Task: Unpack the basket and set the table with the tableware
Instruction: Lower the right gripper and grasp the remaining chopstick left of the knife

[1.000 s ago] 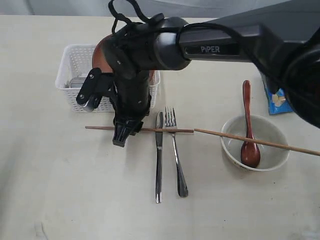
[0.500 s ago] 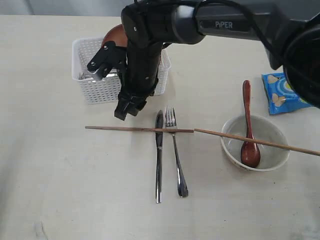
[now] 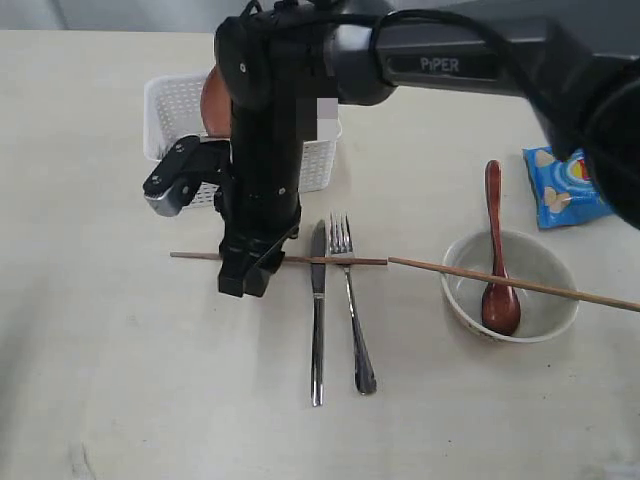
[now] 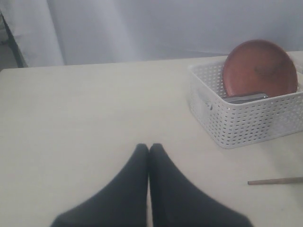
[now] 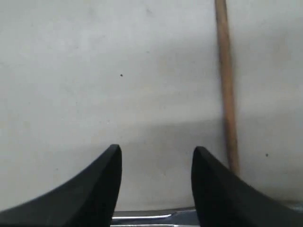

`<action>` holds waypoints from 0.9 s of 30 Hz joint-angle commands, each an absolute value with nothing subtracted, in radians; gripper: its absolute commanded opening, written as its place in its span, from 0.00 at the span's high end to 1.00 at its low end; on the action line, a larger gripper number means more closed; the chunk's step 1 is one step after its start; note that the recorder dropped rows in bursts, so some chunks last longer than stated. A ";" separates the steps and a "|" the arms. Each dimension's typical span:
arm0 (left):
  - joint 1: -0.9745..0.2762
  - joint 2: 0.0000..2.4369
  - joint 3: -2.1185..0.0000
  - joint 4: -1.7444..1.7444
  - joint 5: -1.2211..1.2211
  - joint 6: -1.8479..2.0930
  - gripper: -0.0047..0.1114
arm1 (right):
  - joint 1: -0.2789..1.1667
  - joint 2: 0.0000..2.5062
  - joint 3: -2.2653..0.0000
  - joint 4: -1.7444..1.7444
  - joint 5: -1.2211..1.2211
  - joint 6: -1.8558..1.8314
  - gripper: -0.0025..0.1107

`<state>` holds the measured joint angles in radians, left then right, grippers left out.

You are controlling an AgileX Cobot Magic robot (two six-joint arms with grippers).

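The white basket (image 3: 318, 163) stands at the back of the table (image 3: 120, 380) with the brown plate (image 4: 259, 68) leaning inside it and a steel piece (image 4: 246, 98) below the plate. My right gripper (image 3: 245, 281) points down, open and empty, just over the left chopstick (image 3: 195, 256); that chopstick (image 5: 226, 85) lies beside its fingers. The knife (image 3: 318, 320) and fork (image 3: 352, 310) lie side by side. The second chopstick (image 3: 590, 296) rests across the cream bowl (image 3: 545, 310), which holds the wooden spoon (image 3: 497, 250). My left gripper (image 4: 149, 147) is shut and empty over bare table.
A blue chip bag (image 3: 565, 190) lies at the right edge, behind the bowl. The right arm (image 3: 430, 60) stretches across the back of the table, over the basket. A chopstick tip (image 4: 274, 180) shows near the basket in the left wrist view.
The basket shifted to the right and back a second ago. My right gripper rose beside it, then came down again over the left chopstick, still open.
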<state>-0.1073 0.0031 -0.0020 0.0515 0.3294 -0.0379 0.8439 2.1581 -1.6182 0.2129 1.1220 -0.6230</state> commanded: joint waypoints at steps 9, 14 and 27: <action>-0.114 0.000 0.000 0.049 0.319 -0.037 0.96 | 0.841 2.031 -1.333 0.074 0.744 -0.586 0.58; -0.114 0.000 0.000 0.049 0.319 -0.037 0.96 | 0.841 2.044 -1.326 0.016 0.685 -0.548 0.53; -0.114 0.000 0.000 0.049 0.319 -0.037 0.96 | 0.872 2.144 -1.408 -0.013 0.800 -0.550 0.77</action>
